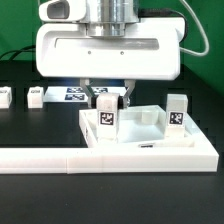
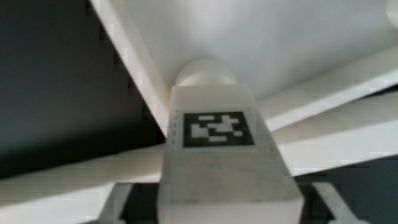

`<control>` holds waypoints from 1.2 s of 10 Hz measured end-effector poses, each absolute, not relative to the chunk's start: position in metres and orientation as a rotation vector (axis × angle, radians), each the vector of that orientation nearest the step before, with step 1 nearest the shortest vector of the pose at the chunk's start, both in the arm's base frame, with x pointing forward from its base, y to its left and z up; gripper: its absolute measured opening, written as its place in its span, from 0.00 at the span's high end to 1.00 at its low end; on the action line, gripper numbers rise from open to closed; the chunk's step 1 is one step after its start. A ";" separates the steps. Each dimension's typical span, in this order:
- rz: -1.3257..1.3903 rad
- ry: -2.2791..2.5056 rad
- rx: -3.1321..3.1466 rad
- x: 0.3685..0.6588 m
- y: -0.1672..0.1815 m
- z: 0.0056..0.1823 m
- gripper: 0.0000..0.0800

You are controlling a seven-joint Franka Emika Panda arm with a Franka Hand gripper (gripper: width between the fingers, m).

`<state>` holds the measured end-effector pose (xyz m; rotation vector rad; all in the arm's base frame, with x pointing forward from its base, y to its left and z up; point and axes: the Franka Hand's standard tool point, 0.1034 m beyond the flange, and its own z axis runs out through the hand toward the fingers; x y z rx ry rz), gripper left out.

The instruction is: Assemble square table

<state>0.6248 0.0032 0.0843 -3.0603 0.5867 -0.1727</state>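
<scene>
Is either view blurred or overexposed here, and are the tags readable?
Exterior view: fairly sharp, the tag on the short white block leg in the gripper reads clearly, but the bright white plastic blends together. Wrist view: soft focus throughout, the same leg's tag is fuzzy, and the white square tray-like tabletop behind looks washed out.

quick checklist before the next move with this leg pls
1. Tool closed on the gripped leg: ok, fingers flank it in the wrist view.
2. Gripped leg upright: ok.
3. Gripped leg at the tabletop corner on the exterior view's left: ok.
4. Gripped leg fully seated: cannot tell, its base is hidden.
5. Second leg standing upright at the corner on the exterior view's right: ok.
6. Loose legs apart from the tabletop: ok.
</scene>
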 end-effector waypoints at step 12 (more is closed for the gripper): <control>-0.155 1.894 -2.458 0.619 0.003 0.083 0.64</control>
